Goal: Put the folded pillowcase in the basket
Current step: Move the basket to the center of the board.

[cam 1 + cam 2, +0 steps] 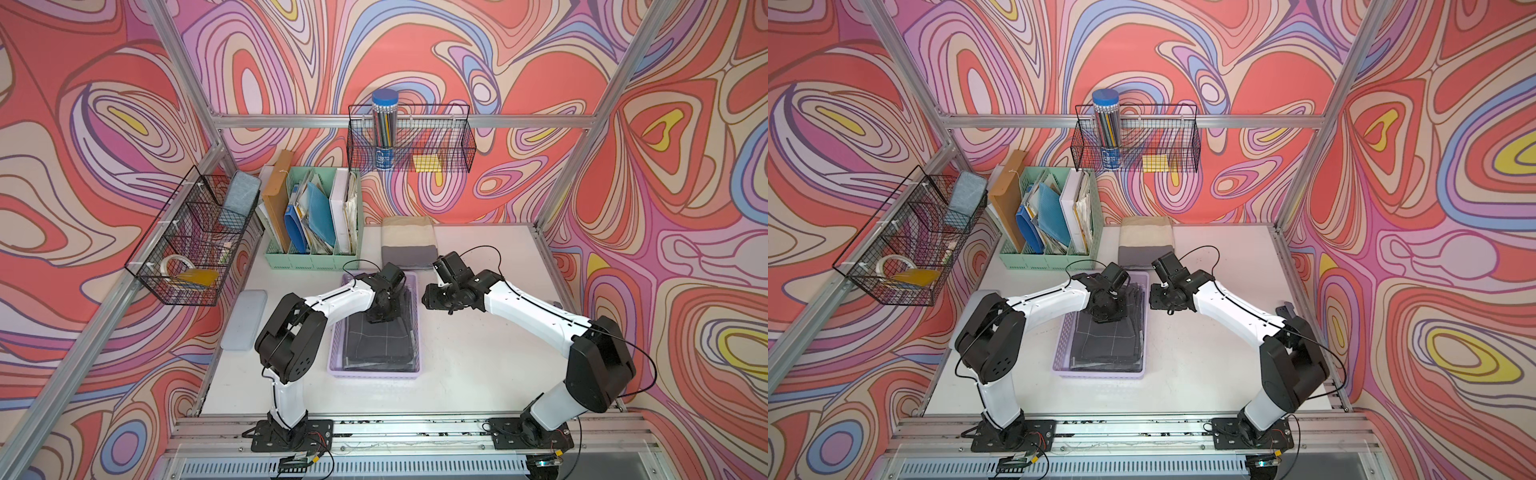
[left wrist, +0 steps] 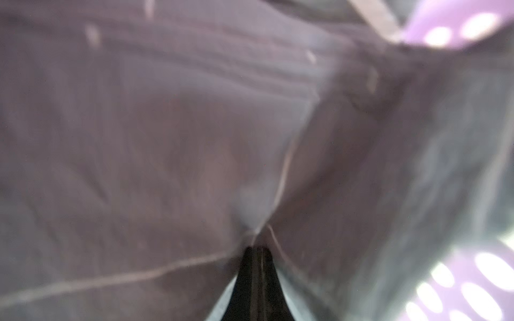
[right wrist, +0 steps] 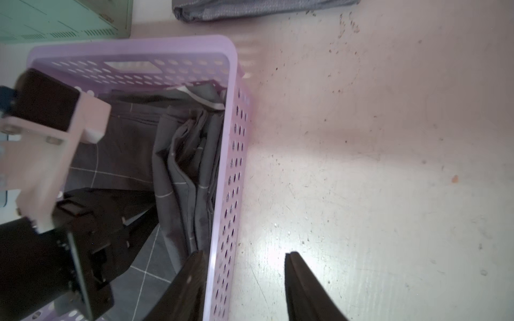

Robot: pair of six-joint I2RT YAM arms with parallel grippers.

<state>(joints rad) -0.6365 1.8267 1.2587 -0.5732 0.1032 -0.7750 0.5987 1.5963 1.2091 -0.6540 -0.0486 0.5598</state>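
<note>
Left tool point(image 2: 257, 247), pinched shut on the dark grid-lined fabric pillowcase point(image 1: 376, 340) beneath it, likely seats it in the lavender perforated plastic basket point(image 1: 374, 372); right tool point(image 3: 244, 254) gapes empty.

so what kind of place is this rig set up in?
Probably a mock office desk inside a robot test cell: an aluminium frame with printed swirl walls, a green file organiser full of folders, and a hanging wire basket holding a pencil tube.

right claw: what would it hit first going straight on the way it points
Likely the side wall of the basket, or the table just beside it: the right claw has its open jaws either side of that wall. Depth is unclear.
</note>
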